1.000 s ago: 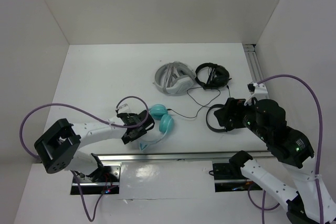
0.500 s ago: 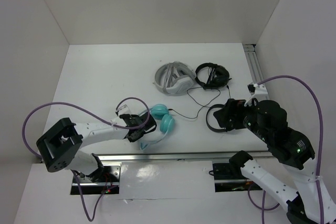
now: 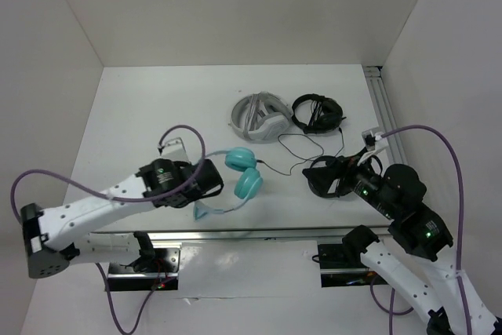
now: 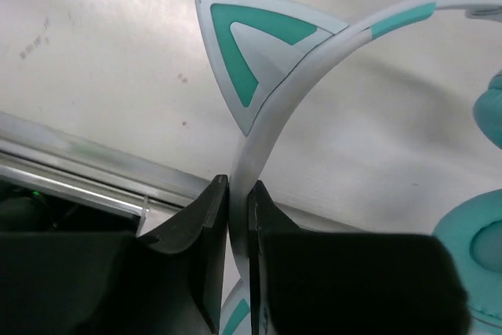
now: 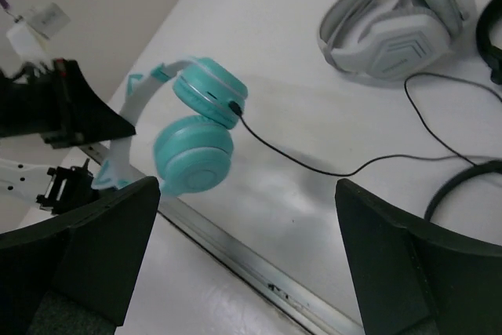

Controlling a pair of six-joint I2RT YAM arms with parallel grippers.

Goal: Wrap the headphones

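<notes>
Jaws on the left arm are clamped on the whitish headband (image 4: pixel 271 115) of the headphones (image 3: pixel 243 174), just below one pointed cat ear (image 4: pixel 255 49). Jaws on the right arm are spread wide, with nothing between them. For a tidy wrap, the band should be kept pinched firmly while the thin black cable (image 5: pixel 314 164) is picked up close to the teal cups (image 5: pixel 196 127) and wound in snug, even turns, with slack kept away from the black headphones (image 3: pixel 318 111) farther back. The headphones are found near the front middle of the surface (image 3: pixel 141 115), band end inside the left jaws, cups just right of them, and well left of the open right jaws.
</notes>
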